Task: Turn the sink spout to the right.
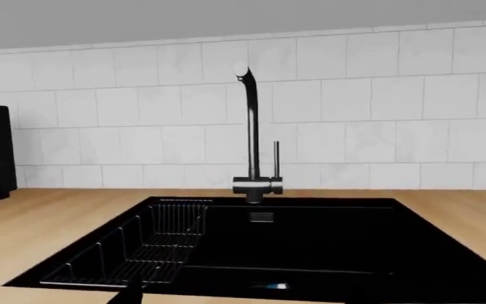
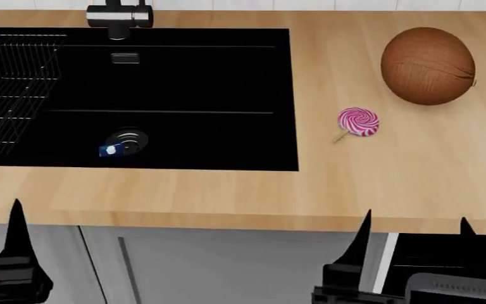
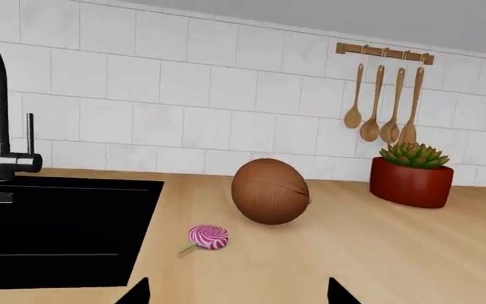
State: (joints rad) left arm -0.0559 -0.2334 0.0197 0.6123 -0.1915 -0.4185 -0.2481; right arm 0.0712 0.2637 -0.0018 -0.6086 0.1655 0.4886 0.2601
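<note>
Counting one sink spout, one sink (black), one coconut, one lollipop

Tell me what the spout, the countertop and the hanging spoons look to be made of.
Spout: apparently polished metal, shiny with bright highlights and dark reflections. Countertop: light wood or wood-look laminate, showing fine straight grain. Spoons: likely wood, uniformly tan and matte, matching their rail.
</note>
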